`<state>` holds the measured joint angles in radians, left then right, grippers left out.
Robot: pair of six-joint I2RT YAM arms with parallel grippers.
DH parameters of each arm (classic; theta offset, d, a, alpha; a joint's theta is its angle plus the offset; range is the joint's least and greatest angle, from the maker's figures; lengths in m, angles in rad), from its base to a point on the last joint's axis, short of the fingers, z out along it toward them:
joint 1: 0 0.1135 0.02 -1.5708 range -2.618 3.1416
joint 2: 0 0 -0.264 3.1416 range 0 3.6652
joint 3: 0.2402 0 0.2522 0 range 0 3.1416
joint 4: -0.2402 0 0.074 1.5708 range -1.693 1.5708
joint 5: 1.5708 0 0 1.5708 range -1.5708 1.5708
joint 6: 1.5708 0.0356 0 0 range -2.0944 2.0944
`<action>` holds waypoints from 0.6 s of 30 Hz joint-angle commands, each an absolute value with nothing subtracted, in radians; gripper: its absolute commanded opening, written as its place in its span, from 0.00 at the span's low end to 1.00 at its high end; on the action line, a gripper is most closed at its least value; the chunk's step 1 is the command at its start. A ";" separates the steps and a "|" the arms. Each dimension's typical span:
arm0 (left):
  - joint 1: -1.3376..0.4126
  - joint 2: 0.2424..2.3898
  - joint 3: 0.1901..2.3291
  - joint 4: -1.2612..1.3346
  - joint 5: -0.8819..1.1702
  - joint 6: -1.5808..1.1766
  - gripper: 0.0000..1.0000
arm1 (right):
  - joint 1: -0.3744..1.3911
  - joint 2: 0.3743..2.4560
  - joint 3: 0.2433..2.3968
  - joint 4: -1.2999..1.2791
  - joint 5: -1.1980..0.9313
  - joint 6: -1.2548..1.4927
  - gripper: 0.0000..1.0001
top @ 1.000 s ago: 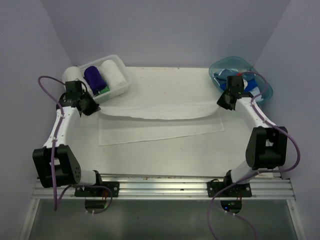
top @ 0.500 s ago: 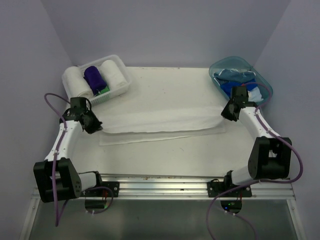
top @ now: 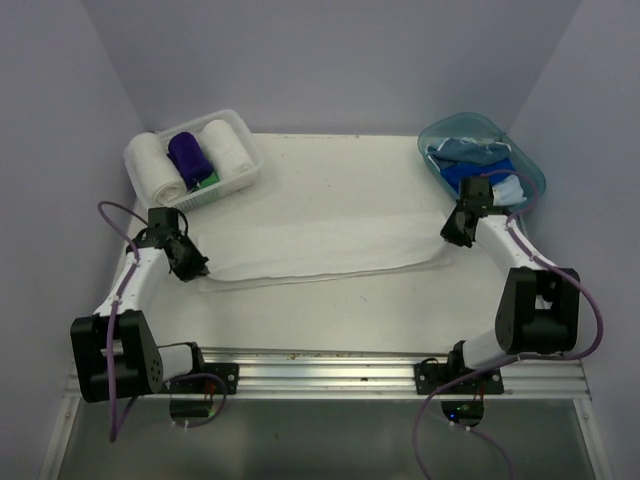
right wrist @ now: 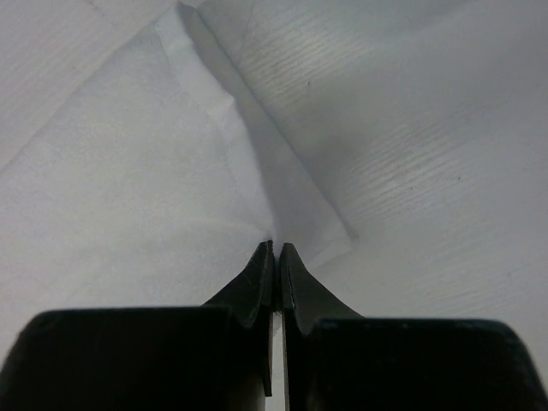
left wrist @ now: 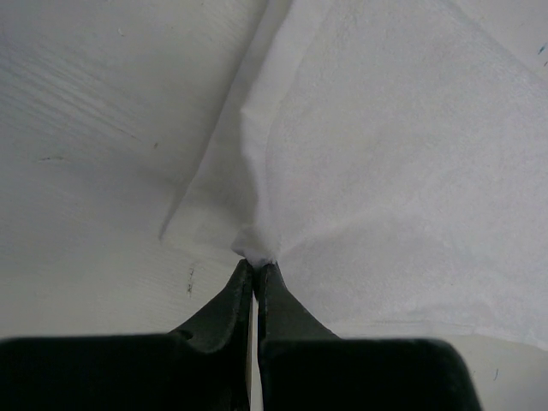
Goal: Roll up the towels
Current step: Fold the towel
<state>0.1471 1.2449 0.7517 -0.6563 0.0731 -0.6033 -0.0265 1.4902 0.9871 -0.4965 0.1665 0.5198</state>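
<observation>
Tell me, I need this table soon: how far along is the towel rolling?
Done: two white rolls, a purple roll and a green towel sit in the basket. In hand: the left gripper and right gripper each pinch an end of the white towel, doubled lengthwise on the table, unrolled. Left: rolling it, plus the blue towels loose in the teal tub.

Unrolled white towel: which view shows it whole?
Top external: the white towel lies across the table, both ends visible. Left wrist shows only the corner pinched by the left gripper; right wrist only the end at the right gripper.
</observation>
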 commanded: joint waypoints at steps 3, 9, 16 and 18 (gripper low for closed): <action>0.144 1.256 0.738 -0.604 0.060 -0.626 0.00 | -0.034 1.531 0.979 -0.450 0.207 0.506 0.00; 0.143 1.261 0.729 -0.603 0.054 -0.632 0.00 | -0.037 1.551 0.985 -0.439 0.216 0.509 0.00; 0.141 1.252 0.726 -0.612 0.049 -0.641 0.00 | -0.037 1.554 0.991 -0.439 0.210 0.512 0.00; 0.143 1.236 0.727 -0.620 0.045 -0.647 0.00 | -0.037 1.552 0.991 -0.437 0.209 0.512 0.00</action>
